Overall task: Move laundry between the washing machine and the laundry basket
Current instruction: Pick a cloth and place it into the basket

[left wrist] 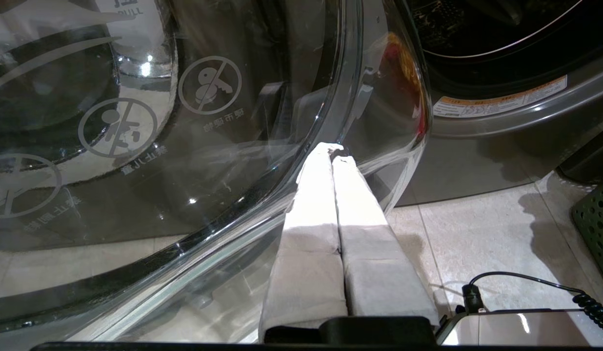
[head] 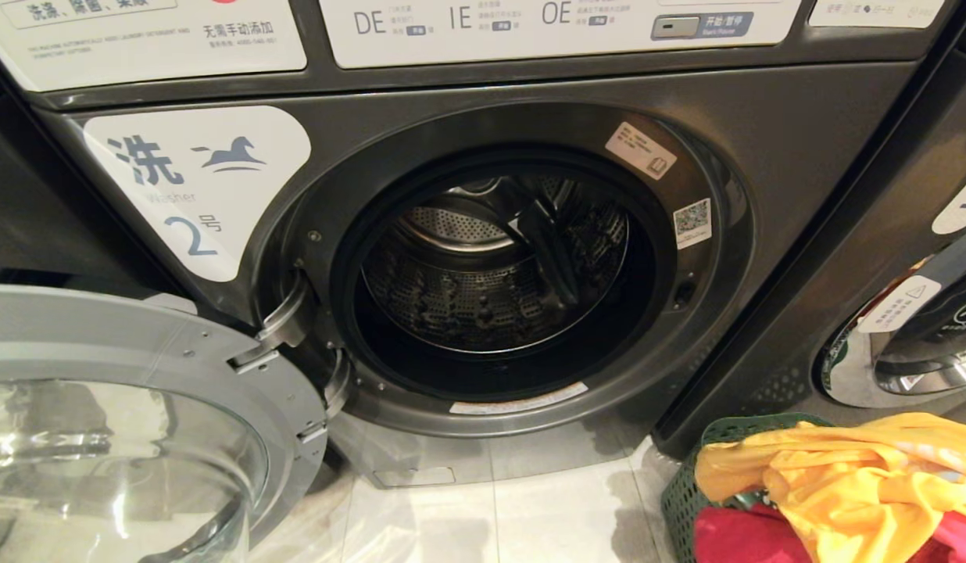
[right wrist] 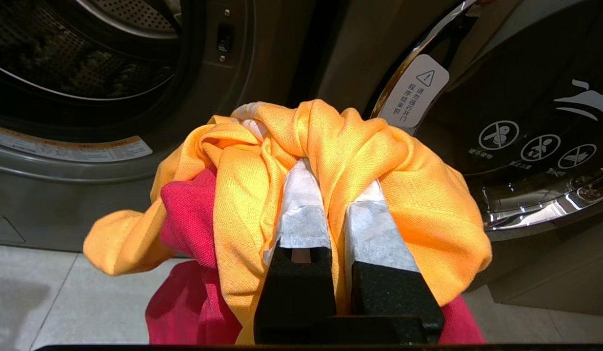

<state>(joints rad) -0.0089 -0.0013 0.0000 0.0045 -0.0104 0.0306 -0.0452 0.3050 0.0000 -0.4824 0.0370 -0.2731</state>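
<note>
The washing machine stands with its door swung open to the left, and its drum looks empty. At the lower right, a green laundry basket holds a yellow cloth over a red cloth. In the right wrist view my right gripper is shut on a fold of the yellow cloth, which bunches over the fingertips, with the red cloth hanging beside it. My left gripper is shut and empty, its tips right at the glass door. Neither arm shows in the head view.
A second machine with a closed door stands just behind the basket. Pale tiled floor lies before the open machine. A coiled black cable lies on the floor near the left arm. The basket's green corner is nearby.
</note>
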